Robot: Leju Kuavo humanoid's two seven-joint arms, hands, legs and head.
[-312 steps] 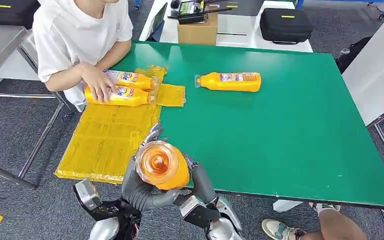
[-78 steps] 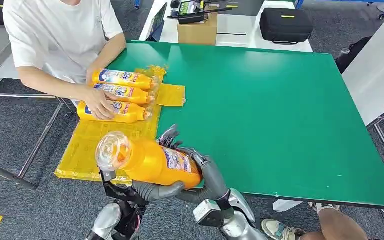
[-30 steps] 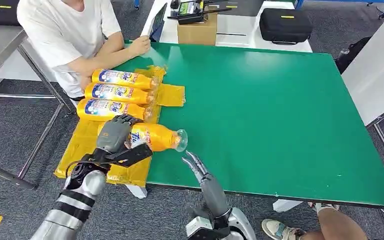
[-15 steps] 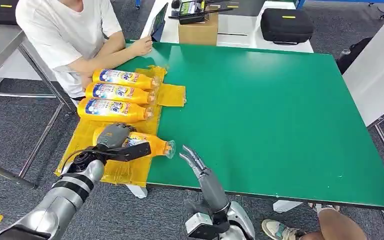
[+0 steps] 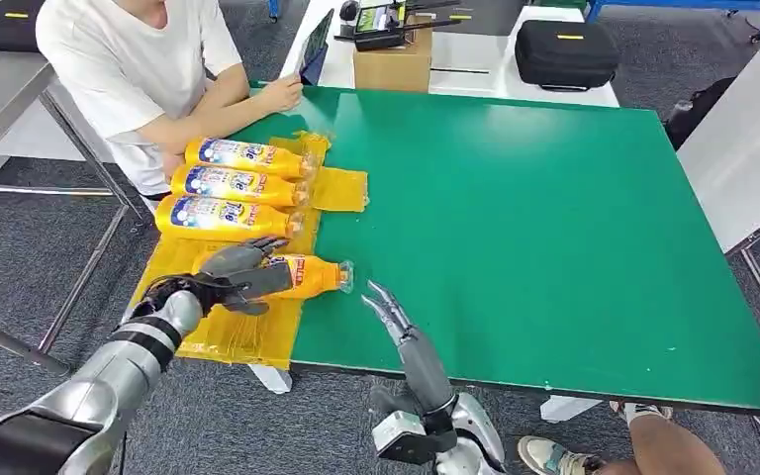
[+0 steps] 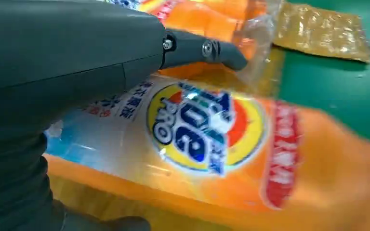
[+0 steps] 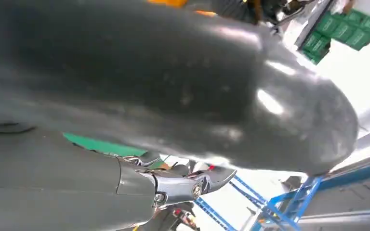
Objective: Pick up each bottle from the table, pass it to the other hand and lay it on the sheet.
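Four orange detergent bottles lie on the yellow sheet (image 5: 220, 327) at the left side of the green table (image 5: 554, 237): three (image 5: 228, 184) side by side at its far end beside the seated person (image 5: 134, 69), and a fourth bottle (image 5: 297, 276) nearer the robot, caps toward the table. That fourth one rests on the sheet with the left hand (image 5: 233, 274) draped over its body, fingers loosened yet touching, so the release looks unfinished. To its right the right hand (image 5: 388, 309) hovers empty with fingers spread; I see no bottles waiting on the green top, so the task looks nearly done.
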